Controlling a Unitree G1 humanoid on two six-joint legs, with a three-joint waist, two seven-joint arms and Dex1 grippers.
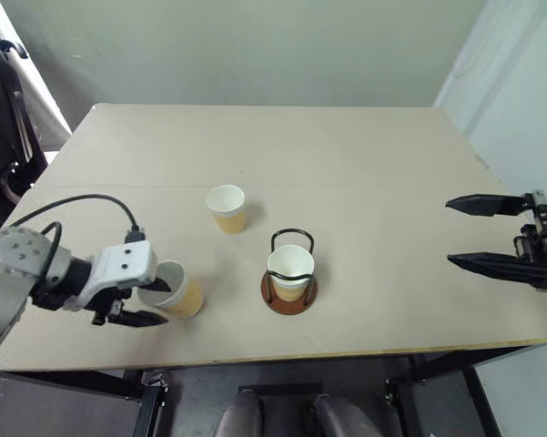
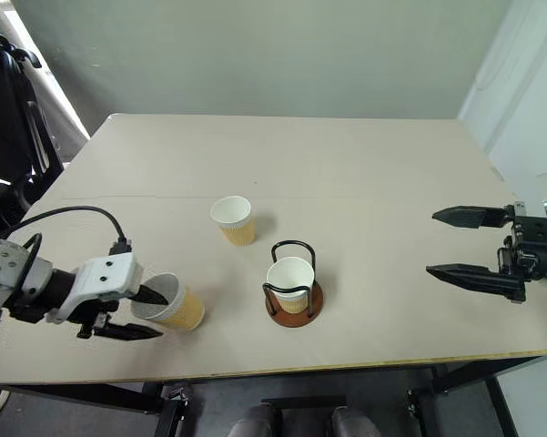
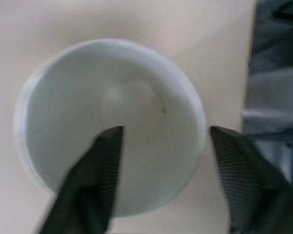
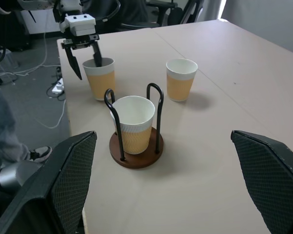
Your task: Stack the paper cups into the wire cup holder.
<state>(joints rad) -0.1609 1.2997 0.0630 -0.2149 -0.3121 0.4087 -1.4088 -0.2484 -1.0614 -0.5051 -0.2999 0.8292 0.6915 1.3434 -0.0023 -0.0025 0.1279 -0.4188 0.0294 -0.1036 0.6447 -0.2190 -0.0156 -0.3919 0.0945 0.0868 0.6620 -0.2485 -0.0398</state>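
The table (image 1: 364, 182) is a pale, sandy beige. Three paper cups sit on it, one by the left side (image 1: 175, 289), one in the middle (image 1: 227, 208) and one in the wire cup holder (image 1: 290, 271). Each cup is yellow-tan with little ribs outside, white at the rim and white inside. The wire cup holder (image 1: 288, 299) has a round reddish-brown base and thin black wire loops. Both grippers have black fingers, the left gripper (image 1: 147, 301) with a white body, the right gripper (image 1: 469, 233) black.
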